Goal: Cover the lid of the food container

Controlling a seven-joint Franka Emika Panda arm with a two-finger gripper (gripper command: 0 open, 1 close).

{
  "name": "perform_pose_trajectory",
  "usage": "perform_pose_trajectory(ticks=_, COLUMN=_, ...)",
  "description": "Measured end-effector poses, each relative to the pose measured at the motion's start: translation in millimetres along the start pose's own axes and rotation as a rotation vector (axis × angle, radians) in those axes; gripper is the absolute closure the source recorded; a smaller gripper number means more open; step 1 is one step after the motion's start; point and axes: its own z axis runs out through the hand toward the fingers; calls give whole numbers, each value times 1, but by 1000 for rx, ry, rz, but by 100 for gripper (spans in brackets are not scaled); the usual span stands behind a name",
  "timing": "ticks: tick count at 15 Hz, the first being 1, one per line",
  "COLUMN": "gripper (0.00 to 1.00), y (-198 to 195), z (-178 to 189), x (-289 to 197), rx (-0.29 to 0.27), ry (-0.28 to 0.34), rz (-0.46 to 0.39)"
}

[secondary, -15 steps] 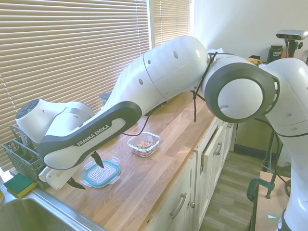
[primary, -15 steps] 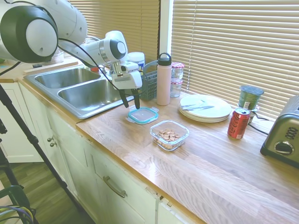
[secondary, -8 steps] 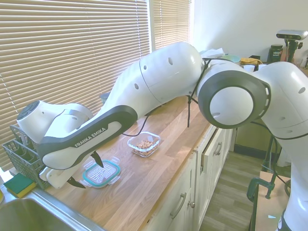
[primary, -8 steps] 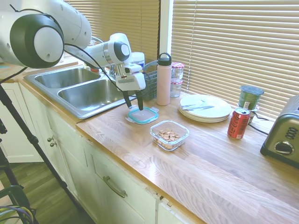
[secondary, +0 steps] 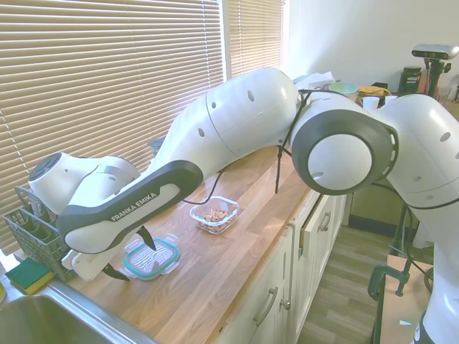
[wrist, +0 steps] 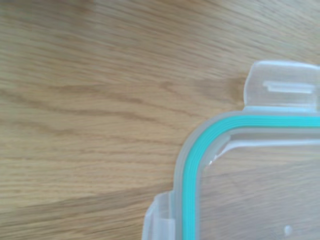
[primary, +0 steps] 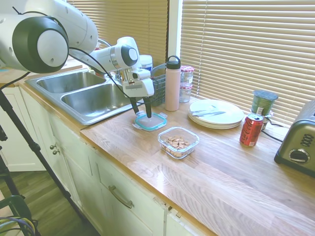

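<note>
Teal-rimmed lid [primary: 151, 121] lies flat on the wooden counter [primary: 221, 167] at frame centre-left; my gripper [primary: 141, 112] straddles its edge, fingers apart. Food container [primary: 178, 142] sits lower right.

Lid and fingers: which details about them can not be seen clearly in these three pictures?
- Lid, wrist view: only one corner shows; the picture's edges cut off the rest.
- Fingers, first exterior view: too small to tell whether the tips touch the lid or the counter.
- Lid, second exterior view: the arm hides its far edge and one finger's tip.
- Food container: its locking rim is too small to make out.
</note>
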Motion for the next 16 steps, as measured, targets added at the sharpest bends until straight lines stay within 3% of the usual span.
perform_pose_trajectory(ticks=3, gripper=0, y=-2, z=1, x=6, rx=3, ry=2, rz=7)
perform_pose_trajectory(ticks=4, gripper=100, y=-3, z=1, x=6, rx=4, ry=2, rz=8)
perform_pose_trajectory(ticks=16, gripper=100, y=-6, z=4, x=0, rx=-1, ry=1, rz=-11)
